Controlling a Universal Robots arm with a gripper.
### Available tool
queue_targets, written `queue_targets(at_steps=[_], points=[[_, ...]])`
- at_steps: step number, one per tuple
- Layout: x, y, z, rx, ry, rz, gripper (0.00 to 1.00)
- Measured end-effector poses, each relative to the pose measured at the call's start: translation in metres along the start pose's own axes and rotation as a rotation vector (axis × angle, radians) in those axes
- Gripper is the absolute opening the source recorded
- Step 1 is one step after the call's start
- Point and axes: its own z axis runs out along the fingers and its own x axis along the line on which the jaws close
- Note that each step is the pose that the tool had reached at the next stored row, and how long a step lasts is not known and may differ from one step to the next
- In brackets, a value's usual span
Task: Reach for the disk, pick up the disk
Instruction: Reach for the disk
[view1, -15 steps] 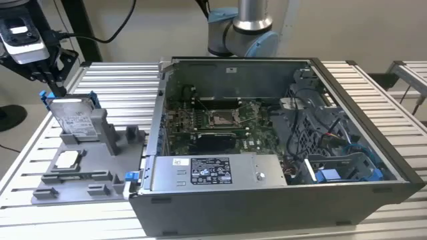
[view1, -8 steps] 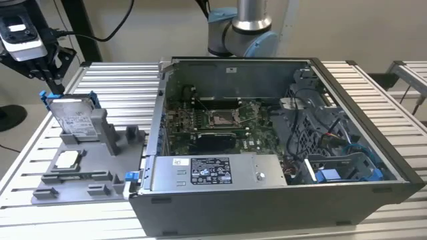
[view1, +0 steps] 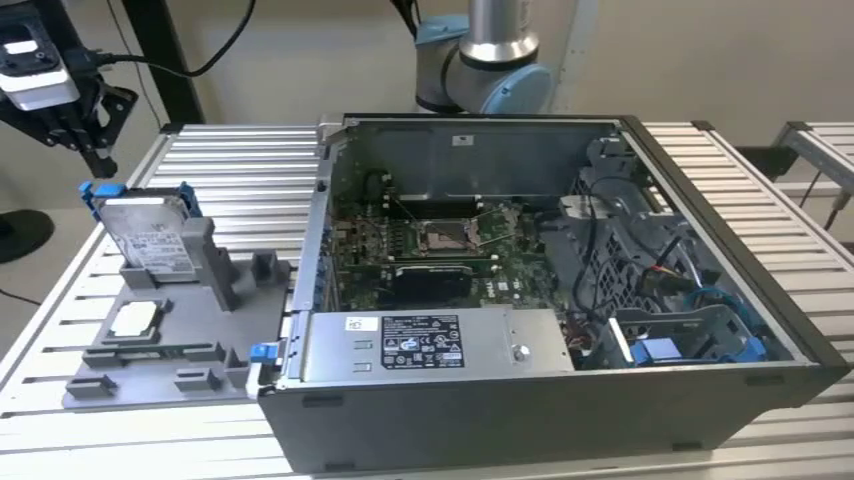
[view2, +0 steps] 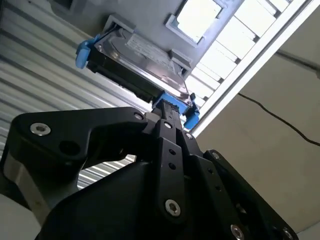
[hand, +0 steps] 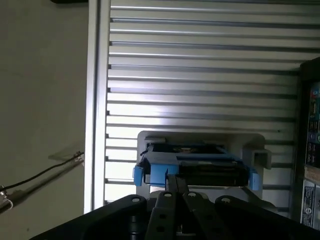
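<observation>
1. While its two black fingers stand drawn together, tip to tip with nothing seen between them, the gripper points at the near end of the blue frame.
2. In both wrist views the fingertips overlap that blue edge. Whether they touch it or hang just short of it cannot be told.
3. The frame clips around the disk, a flat silver drive whose white label face shows in the second wrist view.
4. The disk stands on edge in a slot at the far end of the grey holder, with its label face toward the exterior camera.
5. In the exterior view the gripper hangs just above the holder's far corner, close over the top of the frame.
6. A small square silver chip lies flat in a recess of the holder, nearer the camera than the disk.
7. The holder rests on a slatted metal table.
8. An open computer case sits just beside the holder, on the exterior view's right.
9. A long grey box with a black label lies inside the case, along the wall nearest the camera.
10. The arm's base rises well apart from the holder, beyond the case.
11. Past the table edge by the holder, a thin dark cable lies on the floor.
</observation>
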Motion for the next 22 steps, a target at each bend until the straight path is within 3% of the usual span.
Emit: queue_targets(at_steps=[8,22], points=[[0.0004,0.0000,0.0001,0.0001,0.0002,-0.011,0.00],[0.0004,0.0000,0.0001,0.0017,0.0097,-0.255,0.00]])
